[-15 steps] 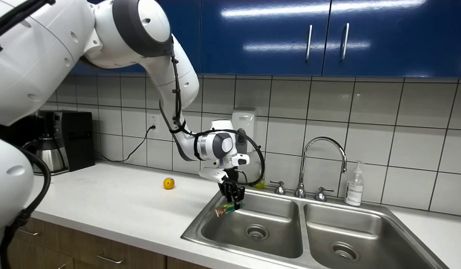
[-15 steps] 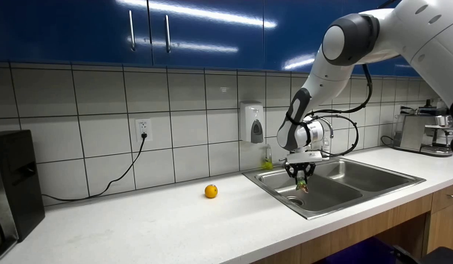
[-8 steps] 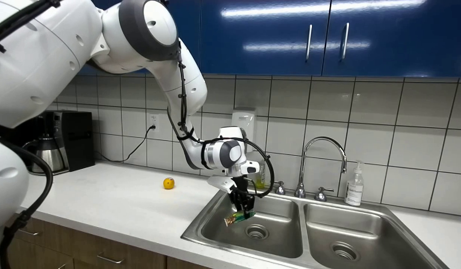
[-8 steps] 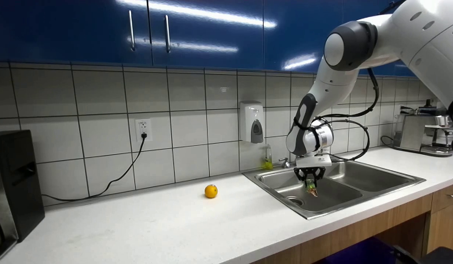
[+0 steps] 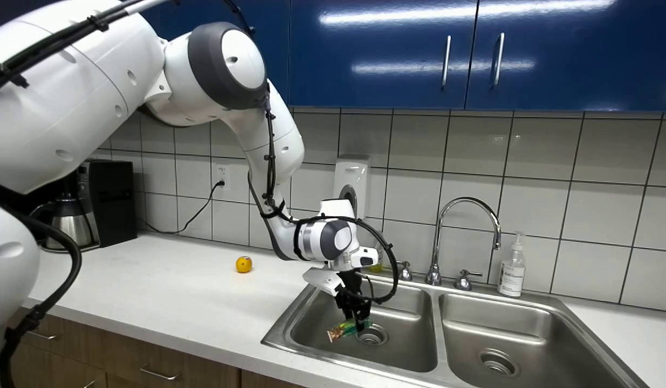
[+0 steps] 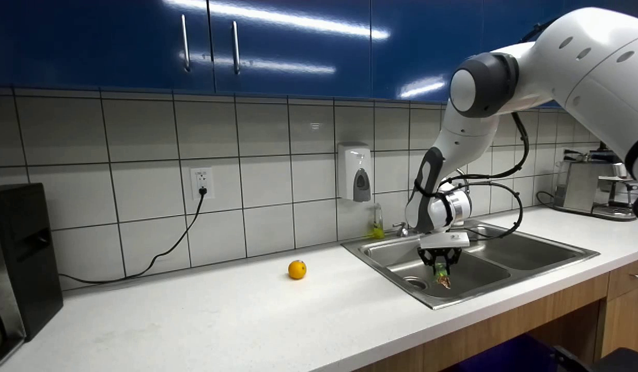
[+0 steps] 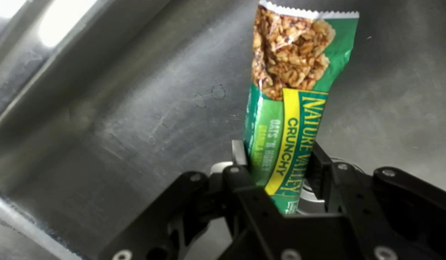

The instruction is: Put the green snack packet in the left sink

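Observation:
The green snack packet (image 7: 291, 108), with its yellow stripe and granola picture, is clamped by its sides between the two fingers of my gripper (image 7: 278, 155). Its far end sticks out past the fingertips, and the near end is partly covered by the gripper body. In both exterior views the packet (image 5: 341, 330) hangs slightly tilted within the left sink (image 5: 403, 345), close to the round drain (image 5: 378, 338). My gripper (image 6: 441, 268) points down over that basin. Whether the packet touches the basin floor, I cannot tell.
The right basin (image 5: 505, 328) lies beyond a steel divider. Behind the sink rise a curved faucet (image 5: 465, 199) and its handles, with a soap bottle (image 5: 512, 272) at the back. An orange (image 6: 297, 269) sits on the white counter (image 6: 236, 315).
My gripper, still holding the packet, has moved away from the sink's outer rim, further over the left basin, and has sunk lower into it. The orange has stayed put.

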Robot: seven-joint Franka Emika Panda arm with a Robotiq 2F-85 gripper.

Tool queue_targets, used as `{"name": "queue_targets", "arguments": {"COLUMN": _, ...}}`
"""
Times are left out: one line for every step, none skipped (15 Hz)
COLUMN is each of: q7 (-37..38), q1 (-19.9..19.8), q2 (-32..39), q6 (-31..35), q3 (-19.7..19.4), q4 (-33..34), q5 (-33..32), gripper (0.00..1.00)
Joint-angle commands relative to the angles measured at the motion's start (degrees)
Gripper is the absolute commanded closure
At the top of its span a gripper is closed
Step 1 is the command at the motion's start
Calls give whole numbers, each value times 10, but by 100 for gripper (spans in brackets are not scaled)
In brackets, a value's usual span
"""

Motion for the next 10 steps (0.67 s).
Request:
{"name": "queue_targets", "arguments": {"q7": -2, "q1": -9, "q2": 33, "q6": 5, "q3": 3, "q4": 40, "q5": 15, "gripper": 83}}
{"name": "queue_targets", "arguments": {"q7": -2, "q1": -10, "q2": 41, "q6": 4, "q3": 5, "q4": 49, "q5": 19, "gripper": 83}}
{"name": "queue_targets", "arguments": {"q7": -3, "q1": -13, "q2": 47, "q6": 5, "q3": 7, "q4": 56, "q5": 23, "gripper": 83}}
{"name": "queue_targets", "arguments": {"q7": -3, "q1": -13, "q2": 55, "q6": 4, "q3": 7, "q4": 65, "q5": 26, "gripper": 83}}
{"name": "queue_targets", "arguments": {"q7": -3, "q1": -13, "q2": 63, "q6": 3, "q3": 6, "q4": 74, "q5": 28, "gripper": 83}}
{"name": "queue_targets", "arguments": {"q7": -3, "q1": -13, "q2": 71, "q6": 1, "q3": 6, "q4": 82, "q5": 30, "gripper": 83}}
{"name": "queue_targets", "arguments": {"q7": -3, "q1": -14, "q2": 78, "q6": 1, "q3": 7, "q4": 90, "q5": 31, "gripper": 83}}
{"name": "queue_targets", "arguments": {"q7": -3, "q1": -15, "q2": 86, "q6": -1, "q3": 7, "q4": 99, "q5": 33, "gripper": 83}}
{"name": "queue_targets", "arguments": {"q7": -3, "q1": -15, "q2": 93, "q6": -2, "q3": 7, "q4": 106, "q5": 34, "gripper": 83}}
{"name": "queue_targets", "arguments": {"q7": -4, "q1": -15, "q2": 100, "q6": -3, "q3": 8, "q4": 114, "q5": 35, "gripper": 83}}
